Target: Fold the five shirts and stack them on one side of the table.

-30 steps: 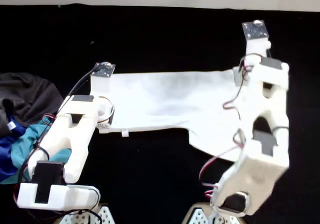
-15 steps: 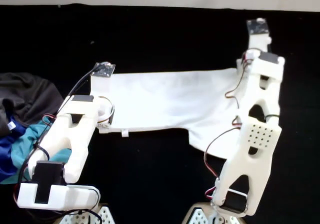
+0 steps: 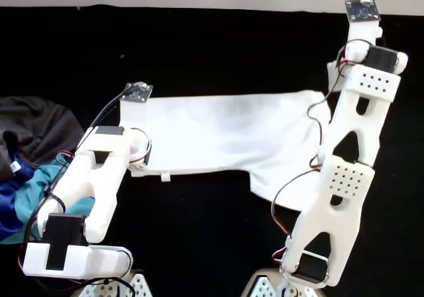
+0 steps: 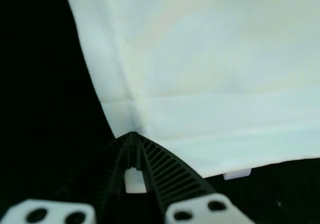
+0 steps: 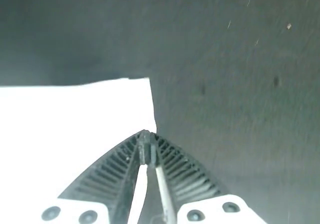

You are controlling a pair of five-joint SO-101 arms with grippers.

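Note:
A white shirt lies spread flat across the middle of the black table. My left gripper is at the shirt's near left corner and is shut on the hem; a small white tag sticks out of the same hem a little way along. My right gripper is at the shirt's far right corner, shut on nothing, with a white strip showing between its fingers. The corner of the white shirt lies just beyond the tips.
A heap of other shirts sits at the table's left edge: dark grey, teal and blue. The left arm's base stands right beside it. Bare black cloth runs along the far side and between the two arm bases.
The right arm has stretched out toward the far right, leaving the shirt's right corner lying on the table. The left arm and its corner have stayed put.

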